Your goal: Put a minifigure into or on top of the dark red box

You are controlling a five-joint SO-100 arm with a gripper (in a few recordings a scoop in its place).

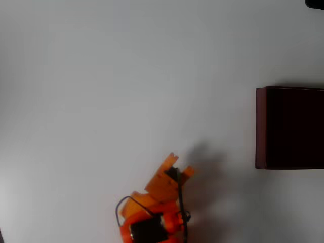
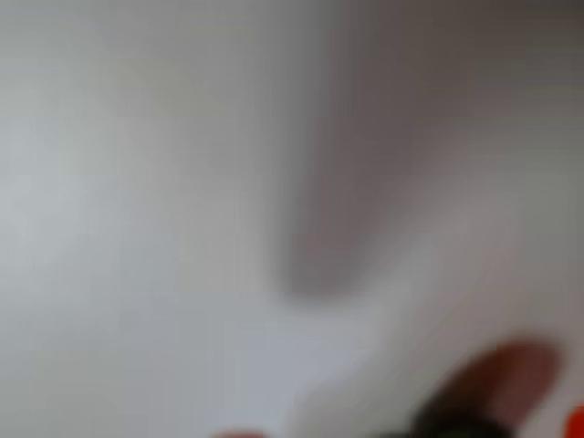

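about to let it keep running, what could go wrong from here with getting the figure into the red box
1. In the overhead view the gripper sits well apart from the dark red box, so a long carry remains; a weak grip could drop the load.
2. Something dark shows between the orange fingers, but whether it is the minifigure cannot be told.
3. The wrist view is badly blurred, giving little guidance.

Dark red box (image 1: 260, 126) cut off at right edge; wrist view blurred throughout.

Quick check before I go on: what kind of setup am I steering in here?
Probably a bare tabletop test bench, not a home or workshop: a plain white table, one orange gripper, and a dark red box at the overhead view's right edge. The wrist view is too blurred to add more.
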